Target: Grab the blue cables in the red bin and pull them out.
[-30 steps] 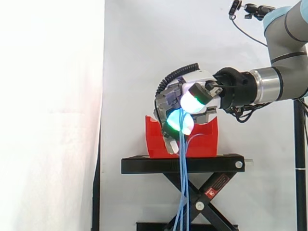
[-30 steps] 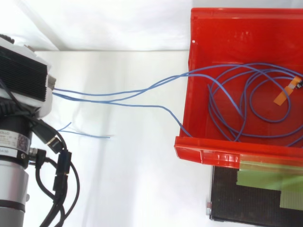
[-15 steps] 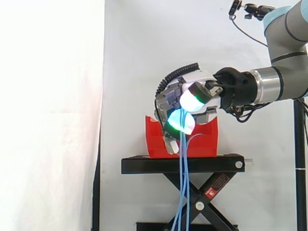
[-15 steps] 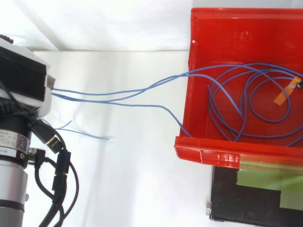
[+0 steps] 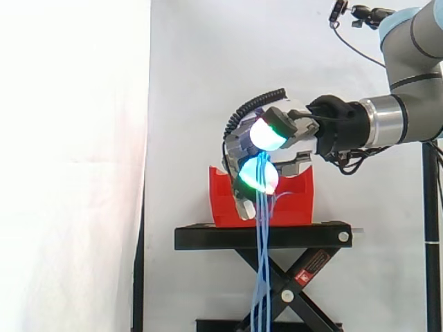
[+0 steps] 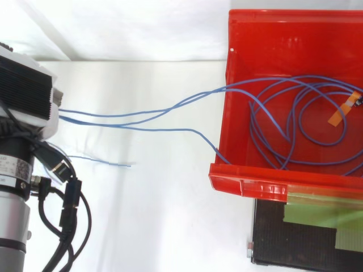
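From above, the hand (image 6: 25, 93) covers its own fingers, so the grip's hidden there. Side-on it's clamped round the blue cables (image 5: 261, 207), with the ends dangling to 6 o'clock. Seen from above, the rest runs off to 3 o'clock and coils in the red bin (image 6: 255, 182).

Grey arm (image 5: 415, 114), black wrist (image 5: 339, 128), silvery robot hand (image 5: 239, 145), green-white glowing pads (image 5: 266, 134).

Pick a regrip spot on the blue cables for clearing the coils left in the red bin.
Probably the stretch of the blue cables just outside the red bin's wall nearest the hand, from above. There two strands run close together, clear of the walls, so fingers can close round them; the coils inside lie loose and spread. The hand grips them further out.
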You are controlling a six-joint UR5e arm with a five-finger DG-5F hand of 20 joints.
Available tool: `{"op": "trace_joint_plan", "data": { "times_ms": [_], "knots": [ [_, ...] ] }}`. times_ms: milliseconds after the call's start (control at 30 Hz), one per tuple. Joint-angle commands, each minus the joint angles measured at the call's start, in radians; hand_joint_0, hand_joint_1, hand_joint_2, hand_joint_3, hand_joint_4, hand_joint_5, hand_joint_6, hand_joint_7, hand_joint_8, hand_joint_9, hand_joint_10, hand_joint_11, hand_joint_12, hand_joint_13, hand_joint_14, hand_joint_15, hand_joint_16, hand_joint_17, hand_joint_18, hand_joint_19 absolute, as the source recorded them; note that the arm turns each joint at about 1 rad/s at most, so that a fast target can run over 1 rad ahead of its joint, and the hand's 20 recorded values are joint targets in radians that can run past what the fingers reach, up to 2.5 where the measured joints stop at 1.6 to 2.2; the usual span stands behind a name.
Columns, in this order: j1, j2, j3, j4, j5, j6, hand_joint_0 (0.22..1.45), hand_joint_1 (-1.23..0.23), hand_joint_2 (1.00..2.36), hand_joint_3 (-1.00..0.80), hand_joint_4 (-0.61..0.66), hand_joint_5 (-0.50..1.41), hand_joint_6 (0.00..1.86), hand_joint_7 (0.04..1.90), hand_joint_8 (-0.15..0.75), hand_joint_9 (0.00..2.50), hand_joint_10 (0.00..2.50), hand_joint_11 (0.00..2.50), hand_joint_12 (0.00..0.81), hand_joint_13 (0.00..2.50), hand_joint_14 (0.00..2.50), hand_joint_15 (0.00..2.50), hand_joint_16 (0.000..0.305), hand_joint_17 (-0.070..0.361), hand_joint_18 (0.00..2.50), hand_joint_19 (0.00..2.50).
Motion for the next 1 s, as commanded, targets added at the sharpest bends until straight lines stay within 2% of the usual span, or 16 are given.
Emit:
{"op": "trace_joint_plan", "data": {
  "times_ms": [0, 233, 433, 567, 733, 967],
  "knots": [
    [0.001, 0.000, 0.001, 0.000, 0.000, 0.000, 0.62, -0.66, 1.00, -1.00, 0.20, 0.59, 0.96, 0.43, 0.402, 0.38, 1.67, 0.82, 0.235, 0.96, 0.01, 0.51, 0.046, 0.103, 0.83, 0.44],
    [0.002, 0.000, 0.001, 0.000, -0.001, 0.002, 0.64, -0.77, 1.00, -1.00, 0.20, 0.63, 1.10, 0.41, 0.384, 0.45, 1.51, 0.87, 0.205, 0.97, 0.01, 0.49, 0.043, 0.096, 0.83, 0.45],
    [0.002, 0.000, 0.001, 0.000, -0.001, 0.002, 0.73, -0.90, 1.00, -1.00, 0.18, 0.64, 1.08, 0.44, 0.340, 0.50, 1.31, 0.98, 0.163, 0.96, 0.01, 0.50, 0.037, 0.083, 0.79, 0.49],
    [0.002, 0.000, 0.001, 0.000, -0.001, 0.000, 0.79, -0.92, 1.00, -1.00, 0.16, 0.64, 1.08, 0.46, 0.320, 0.52, 1.19, 1.04, 0.147, 0.94, 0.01, 0.52, 0.034, 0.076, 0.77, 0.51],
    [0.002, 0.000, 0.001, 0.000, 0.000, 0.000, 0.82, -0.95, 1.01, -0.80, 0.19, 0.59, 1.10, 0.44, 0.308, 0.52, 1.02, 1.13, 0.137, 0.90, 0.01, 0.55, 0.031, 0.069, 0.72, 0.52],
    [0.004, 0.000, 0.002, 0.002, 0.000, 0.000, 0.84, -0.96, 1.01, -0.69, 0.21, 0.51, 1.14, 0.40, 0.300, 0.51, 0.92, 1.16, 0.140, 0.87, 0.01, 0.57, 0.029, 0.065, 0.67, 0.53]
  ]
}}
